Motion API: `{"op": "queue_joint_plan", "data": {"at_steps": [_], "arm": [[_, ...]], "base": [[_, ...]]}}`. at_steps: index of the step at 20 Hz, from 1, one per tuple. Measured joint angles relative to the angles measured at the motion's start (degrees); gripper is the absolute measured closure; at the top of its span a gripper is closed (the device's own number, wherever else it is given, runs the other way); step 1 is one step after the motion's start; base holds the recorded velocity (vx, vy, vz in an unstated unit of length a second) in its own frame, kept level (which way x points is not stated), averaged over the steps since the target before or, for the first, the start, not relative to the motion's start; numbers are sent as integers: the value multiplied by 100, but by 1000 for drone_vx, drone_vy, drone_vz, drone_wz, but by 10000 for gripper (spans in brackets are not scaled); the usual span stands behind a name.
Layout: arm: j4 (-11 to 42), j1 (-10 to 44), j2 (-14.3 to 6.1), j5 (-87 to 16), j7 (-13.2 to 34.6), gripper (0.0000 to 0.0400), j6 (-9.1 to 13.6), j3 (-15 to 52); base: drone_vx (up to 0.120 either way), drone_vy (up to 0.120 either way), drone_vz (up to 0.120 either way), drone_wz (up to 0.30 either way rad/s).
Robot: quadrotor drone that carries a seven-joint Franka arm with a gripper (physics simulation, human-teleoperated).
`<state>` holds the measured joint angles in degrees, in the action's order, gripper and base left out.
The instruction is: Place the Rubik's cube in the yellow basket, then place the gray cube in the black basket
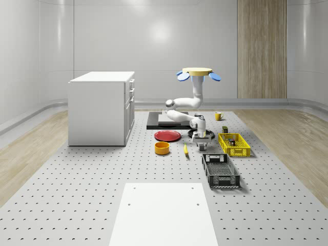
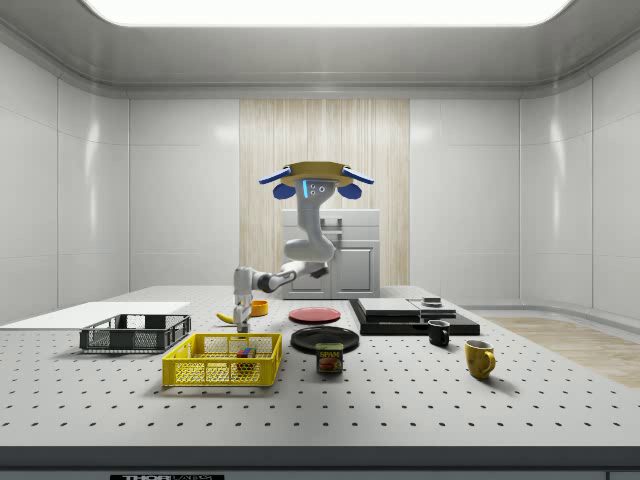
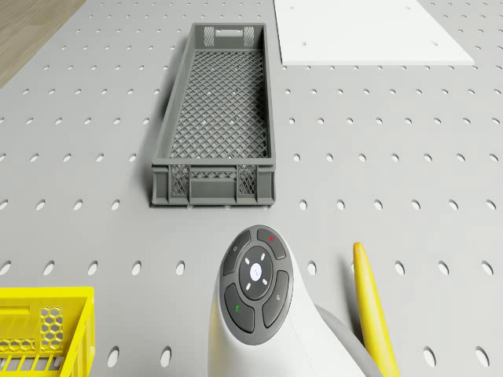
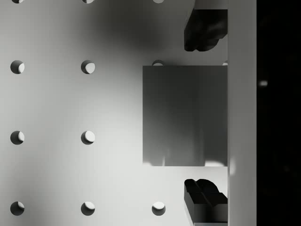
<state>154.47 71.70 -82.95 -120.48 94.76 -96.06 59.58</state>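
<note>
Whole-scene view: drone (image 1: 198, 73) hovering beyond yellow basket (image 1: 234, 145), gripper (image 1: 200, 144) lowered just beside it. Side view: Rubik's cube (image 2: 244, 352) inside yellow basket, partly hidden by mesh. Wrist view: gray cube (image 4: 185, 115) between spread fingers (image 4: 203, 28), not gripped, edge cut off.

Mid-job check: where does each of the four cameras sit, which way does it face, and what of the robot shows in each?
Whole-scene view: high, off the robot, facing the table; the drone hovers, its gripper beside the yellow basket.
Side view: table-level; the same yellow basket nearest.
Drone view: on the drone, facing down at the black basket; the arm shows.
Wrist view: looks down between open fingertips at the gray cube.
</note>
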Motion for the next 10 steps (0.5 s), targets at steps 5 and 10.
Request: {"op": "queue_joint_plan", "data": {"at_steps": [5, 10], "arm": [[-75, -10, 36, -3, -75, 0, -4, 4], [-164, 6, 79, -105, -110, 0, -49, -98]], "base": [[0, 0, 0, 0], [0, 0, 0, 0]]}}
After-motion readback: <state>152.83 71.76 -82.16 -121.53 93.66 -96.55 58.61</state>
